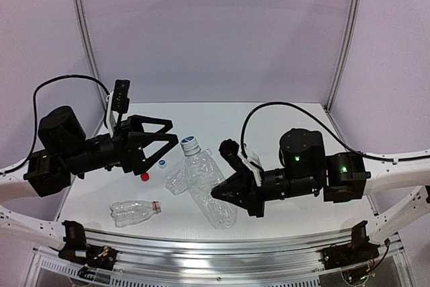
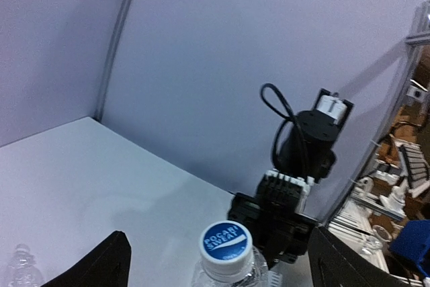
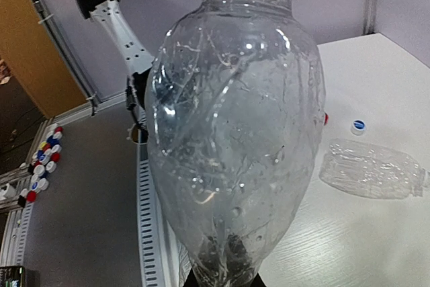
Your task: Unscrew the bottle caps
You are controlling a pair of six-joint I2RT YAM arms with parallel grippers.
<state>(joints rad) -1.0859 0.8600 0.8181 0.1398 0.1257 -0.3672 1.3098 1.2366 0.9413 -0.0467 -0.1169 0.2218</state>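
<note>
A clear plastic bottle [image 1: 205, 183] is held up at a slant, and my right gripper [image 1: 220, 193] is shut on its crumpled body [image 3: 228, 260]. Its white cap with a blue printed top [image 2: 226, 250] is on the neck, also seen from above [image 1: 191, 144]. My left gripper [image 1: 173, 134] stands wide open just left of that cap. In the left wrist view the cap sits between the two dark fingertips [image 2: 101, 265], touching neither. A loose red cap [image 1: 144, 177] and a loose white cap with a blue top [image 1: 162, 163] lie on the table.
A capless bottle with a red neck ring [image 1: 135, 212] lies near the front left. A crushed clear bottle [image 1: 176, 179] lies beside the held one, and shows in the right wrist view [image 3: 373, 169] near the loose white cap [image 3: 358, 126]. Slotted rail [image 1: 222, 243] runs along the near edge.
</note>
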